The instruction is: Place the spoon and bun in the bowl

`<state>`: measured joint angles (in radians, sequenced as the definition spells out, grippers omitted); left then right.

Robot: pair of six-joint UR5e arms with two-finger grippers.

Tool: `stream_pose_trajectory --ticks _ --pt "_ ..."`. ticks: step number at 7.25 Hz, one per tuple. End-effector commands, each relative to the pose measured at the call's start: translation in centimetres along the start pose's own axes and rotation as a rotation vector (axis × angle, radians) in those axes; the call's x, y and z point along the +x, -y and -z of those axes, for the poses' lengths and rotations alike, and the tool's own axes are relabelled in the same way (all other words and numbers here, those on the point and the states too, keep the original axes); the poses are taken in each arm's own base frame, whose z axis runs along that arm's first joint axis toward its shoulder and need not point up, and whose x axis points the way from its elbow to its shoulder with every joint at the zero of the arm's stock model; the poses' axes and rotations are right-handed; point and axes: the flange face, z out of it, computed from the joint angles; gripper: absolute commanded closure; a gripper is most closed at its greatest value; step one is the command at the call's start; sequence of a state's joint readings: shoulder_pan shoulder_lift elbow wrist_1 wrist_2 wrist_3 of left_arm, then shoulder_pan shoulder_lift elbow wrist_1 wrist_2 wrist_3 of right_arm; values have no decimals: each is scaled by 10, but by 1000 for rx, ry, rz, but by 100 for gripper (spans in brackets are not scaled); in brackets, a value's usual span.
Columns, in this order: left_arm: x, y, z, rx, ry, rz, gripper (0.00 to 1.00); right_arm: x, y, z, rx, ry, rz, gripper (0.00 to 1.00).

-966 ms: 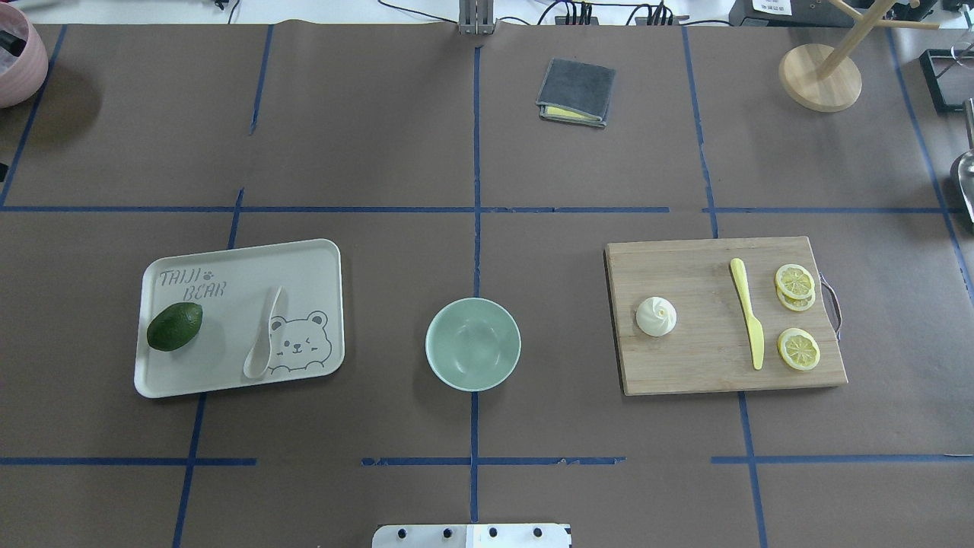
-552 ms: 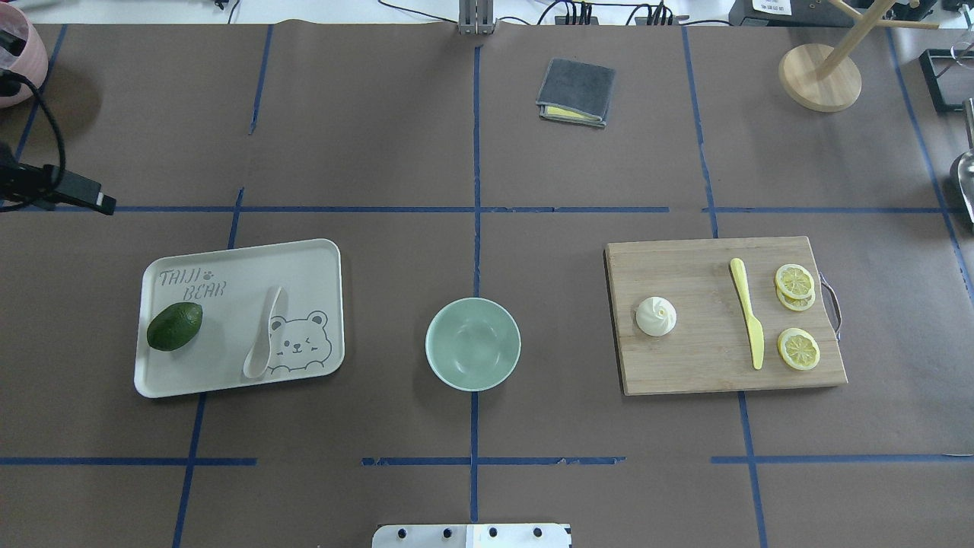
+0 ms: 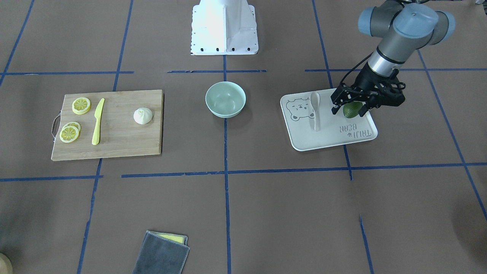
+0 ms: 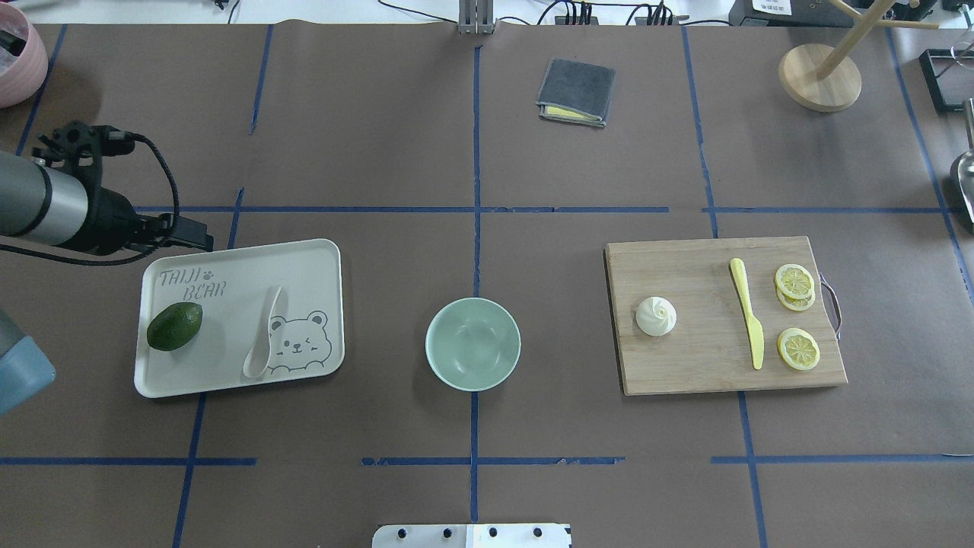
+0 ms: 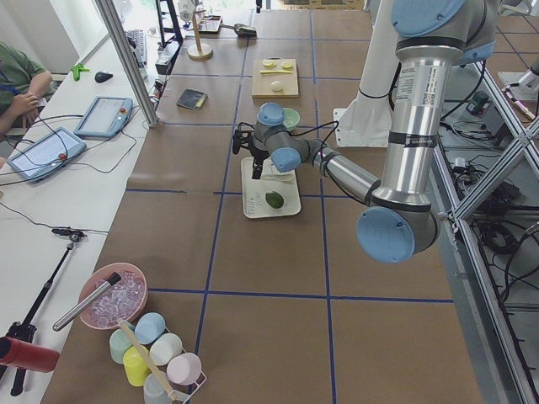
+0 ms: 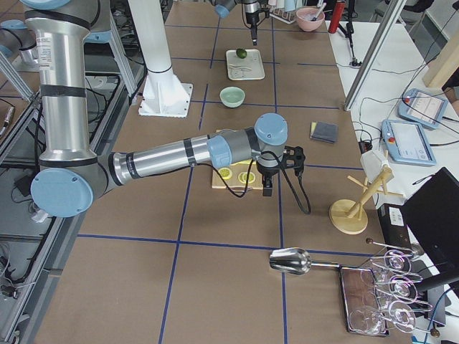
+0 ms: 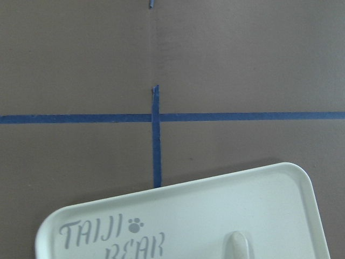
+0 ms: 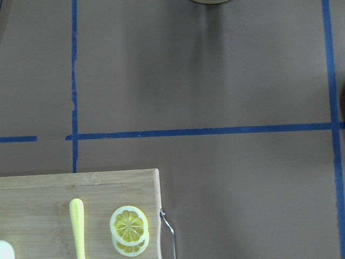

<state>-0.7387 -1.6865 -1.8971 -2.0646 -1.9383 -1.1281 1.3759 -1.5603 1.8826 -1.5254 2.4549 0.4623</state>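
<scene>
The spoon [image 4: 263, 336] lies on a pale tray [image 4: 304, 266] on the robot's left side of the counter [image 4: 380, 137]. Its scoop points toward the robot and its handle points away, just beside the printed bear. An avocado [image 4: 174, 326] rests on the same tray, apart from the spoon, near the tray's outer edge.

The bun [image 4: 656, 316] sits dome-up on a wooden cutting board [image 4: 700, 365] on the robot's right side. A yellow knife [image 4: 748, 313] and lemon slices [image 4: 798, 348] share the board but lie apart from the bun.

The bowl [image 4: 472, 344] stands upright on the counter between the tray and the board, touching neither. Spoon and bun are both outside it. A folded grey cloth [image 4: 576, 91] lies well beyond the bowl, toward the counter's far side.

The left end effector [image 3: 347, 111] hovers over the tray's far outer corner, by the lettering. Its fingers [image 3: 335, 109] point down, spread apart and holding nothing. Its wrist camera looks down on the tray's far edge and the tip of the spoon's handle.

The right end effector [image 6: 267, 188] shows clearly only in the right side view. There it hangs above the outer end of the cutting board, near the lemon slices. Its fingers are apart.
</scene>
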Motion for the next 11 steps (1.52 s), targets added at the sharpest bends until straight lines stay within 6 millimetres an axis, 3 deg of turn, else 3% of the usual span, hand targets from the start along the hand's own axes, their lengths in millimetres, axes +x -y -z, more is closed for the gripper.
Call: stream_pose_trajectory --ticks 1,3,5,10,11 --pt "31 -38 -39 24 36 9 1 -36 -7 -11 -22 8 -11 0" --pt "44 -53 -68 35 70 -2 4 -55 -11 -17 -35 15 -3 0" --pt "42 -63 -81 35 93 -13 11 -85 -6 -22 -25 5 -10 0" --pt "44 -72 -88 10 124 -19 48 -145 -13 -46 -18 -26 -25 0" --pt "46 -72 -86 11 122 -18 58 -150 -12 -45 -13 -23 -24 0"
